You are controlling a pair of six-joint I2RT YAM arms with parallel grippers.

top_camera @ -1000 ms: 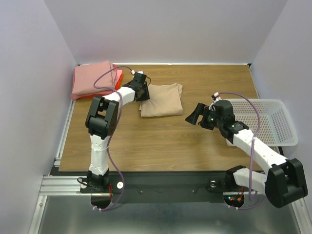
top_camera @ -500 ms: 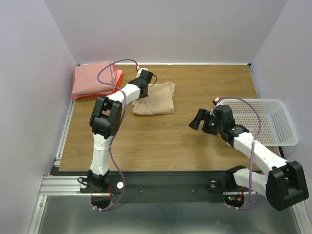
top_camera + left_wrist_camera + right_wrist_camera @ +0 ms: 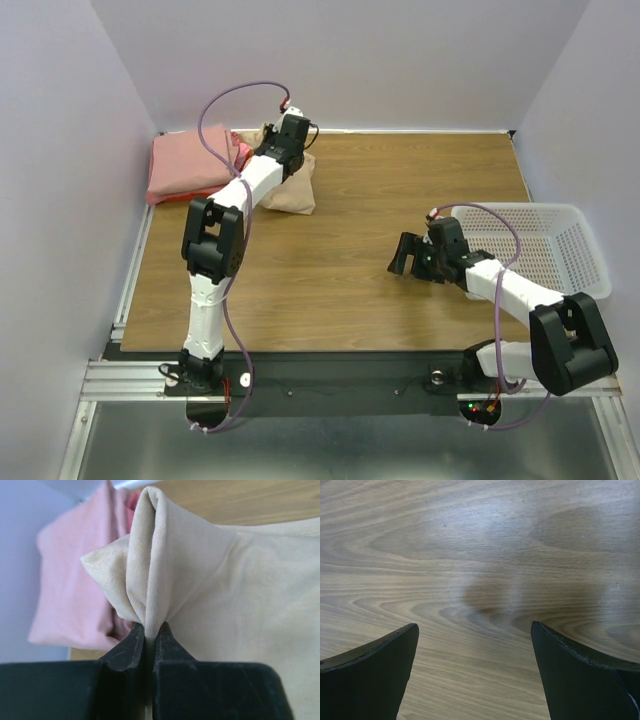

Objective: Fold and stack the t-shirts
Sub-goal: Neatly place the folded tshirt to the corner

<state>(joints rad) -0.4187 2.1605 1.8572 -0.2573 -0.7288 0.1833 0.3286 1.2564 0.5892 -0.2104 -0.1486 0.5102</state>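
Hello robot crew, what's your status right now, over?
Left gripper shut on tan t-shirt, close by pink stack. Right gripper open, empty, above table. Nothing blocking that I can see.

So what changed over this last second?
The left gripper shut on the tan t-shirt and dragged it left and back, toward the pink stack. The right gripper, still open, drew slightly nearer its base. Pink stack and basket stayed put.

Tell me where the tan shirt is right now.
In the top view the tan shirt lies at the back left, right beside the pink stack, with a bunched fold pinched in the left hand.
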